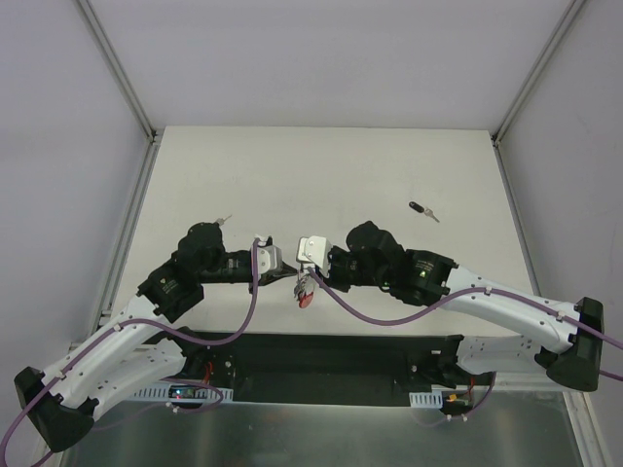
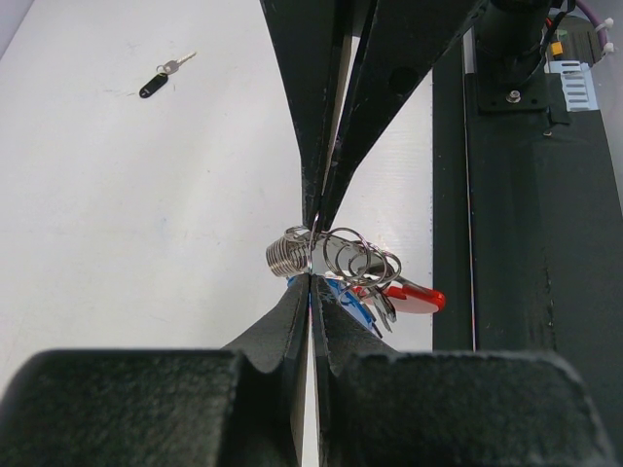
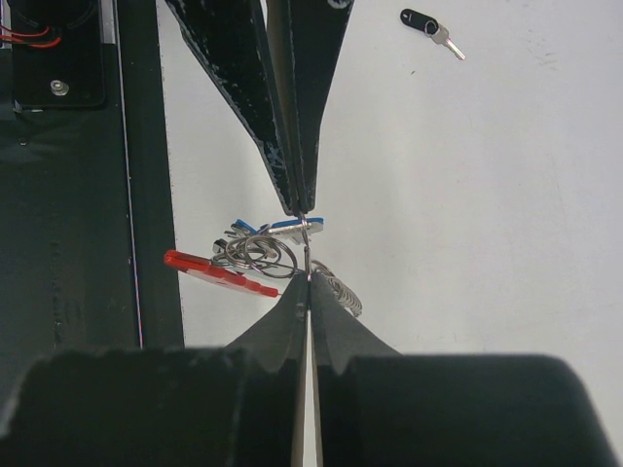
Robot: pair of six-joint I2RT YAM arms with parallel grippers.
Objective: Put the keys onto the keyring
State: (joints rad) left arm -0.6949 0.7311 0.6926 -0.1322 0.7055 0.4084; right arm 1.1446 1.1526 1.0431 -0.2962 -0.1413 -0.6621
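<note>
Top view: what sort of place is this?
Probably a robotics lab test bench: a bare white table walled by plain panels, with a left arm and right arm bolted at its near edge, trailing purple cables.

red, blue and silver between black fingers

the keyring (image 3: 219, 272) has a bright red plastic band with silver rings and a silver coil. beside it, the blue-headed key (image 3: 287, 227) shows blue. the left gripper (image 2: 310, 277) and right gripper (image 3: 310, 282) have matt black fingers (image 2: 273, 336). the arms (image 1: 127, 341) are black and white, with purple cables (image 1: 254, 282). at about 2 o'clock from the keyring in the top view, a black-headed key (image 1: 421, 208) with a silver blade lies on the plain white table (image 1: 321, 175).
</note>
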